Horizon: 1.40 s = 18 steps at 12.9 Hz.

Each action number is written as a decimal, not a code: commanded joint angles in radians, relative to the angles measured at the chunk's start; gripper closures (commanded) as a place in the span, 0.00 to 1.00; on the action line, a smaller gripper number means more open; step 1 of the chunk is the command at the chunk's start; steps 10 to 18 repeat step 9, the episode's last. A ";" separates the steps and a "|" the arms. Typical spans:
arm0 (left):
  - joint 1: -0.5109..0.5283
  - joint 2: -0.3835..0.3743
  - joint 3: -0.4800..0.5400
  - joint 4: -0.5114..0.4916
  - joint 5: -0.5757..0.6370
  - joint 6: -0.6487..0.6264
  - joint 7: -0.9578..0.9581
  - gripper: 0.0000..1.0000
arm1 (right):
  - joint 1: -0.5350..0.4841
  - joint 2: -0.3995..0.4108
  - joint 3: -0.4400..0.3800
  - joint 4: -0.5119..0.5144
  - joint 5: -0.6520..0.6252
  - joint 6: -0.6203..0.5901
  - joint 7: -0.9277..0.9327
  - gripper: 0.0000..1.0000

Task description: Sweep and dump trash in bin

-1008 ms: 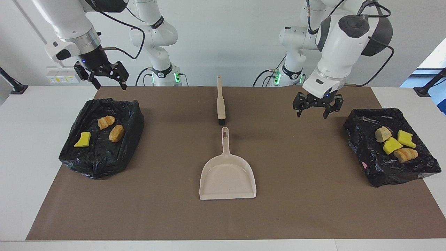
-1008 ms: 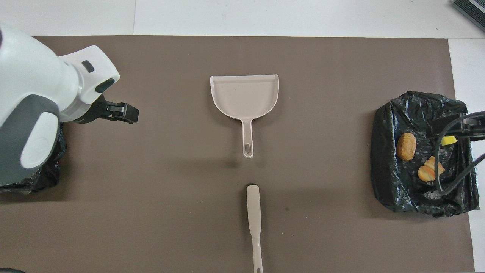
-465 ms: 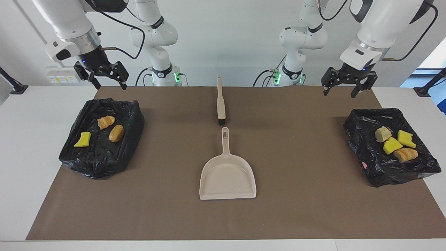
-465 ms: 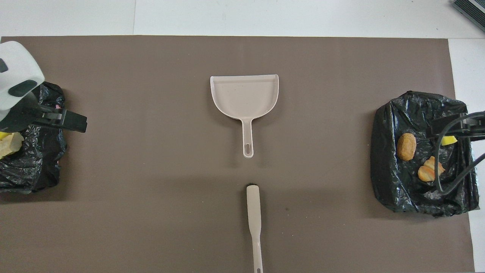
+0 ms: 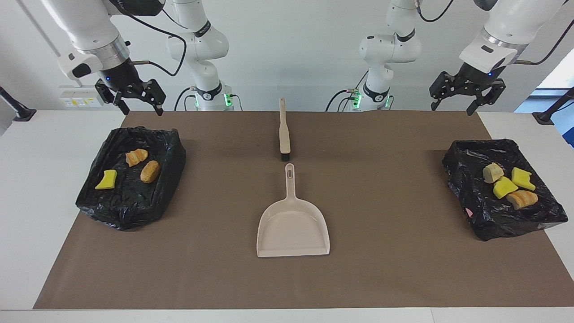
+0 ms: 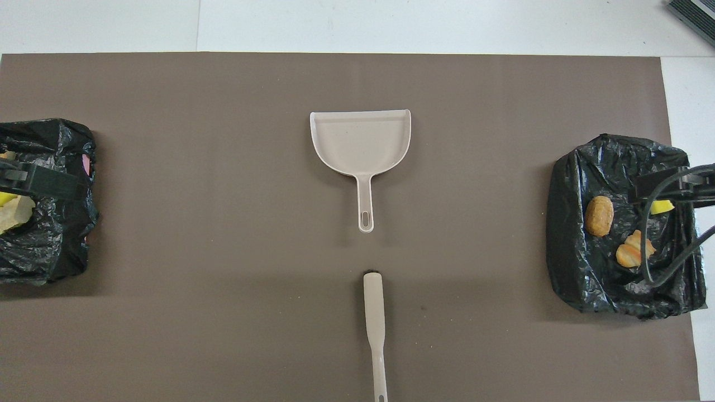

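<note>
In the overhead view, the bin bag at nine o'clock is cut by the edge — its trash mostly hidden; the brush handle's end runs off at six o'clock.

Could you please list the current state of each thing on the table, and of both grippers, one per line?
Dustpan: empty, flat on the mat, unheld.
Brush: lying on the mat, nearer the robots than the dustpan, unheld.
Trash: four pieces in the bin at the left arm's end, three in the other bin.
Left gripper: raised, jaws open, empty.
Right gripper: raised, jaws open, empty.
</note>
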State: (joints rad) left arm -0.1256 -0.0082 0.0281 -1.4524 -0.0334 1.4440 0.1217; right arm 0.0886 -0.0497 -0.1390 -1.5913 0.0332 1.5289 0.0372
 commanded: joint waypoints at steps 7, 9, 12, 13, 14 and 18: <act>0.012 -0.015 -0.007 -0.005 -0.014 -0.019 0.004 0.00 | -0.004 -0.012 0.002 -0.010 0.010 0.011 -0.025 0.00; 0.012 -0.016 -0.005 -0.006 -0.013 -0.020 0.004 0.00 | -0.004 -0.012 0.002 -0.010 0.010 0.011 -0.025 0.00; 0.012 -0.016 -0.005 -0.006 -0.013 -0.020 0.004 0.00 | -0.004 -0.012 0.002 -0.010 0.010 0.011 -0.025 0.00; 0.012 -0.016 -0.005 -0.006 -0.013 -0.020 0.004 0.00 | -0.004 -0.012 0.002 -0.010 0.010 0.011 -0.025 0.00; 0.012 -0.016 -0.005 -0.006 -0.013 -0.020 0.004 0.00 | -0.004 -0.012 0.002 -0.010 0.010 0.011 -0.025 0.00; 0.012 -0.016 -0.005 -0.006 -0.013 -0.020 0.004 0.00 | -0.004 -0.012 0.002 -0.010 0.010 0.011 -0.025 0.00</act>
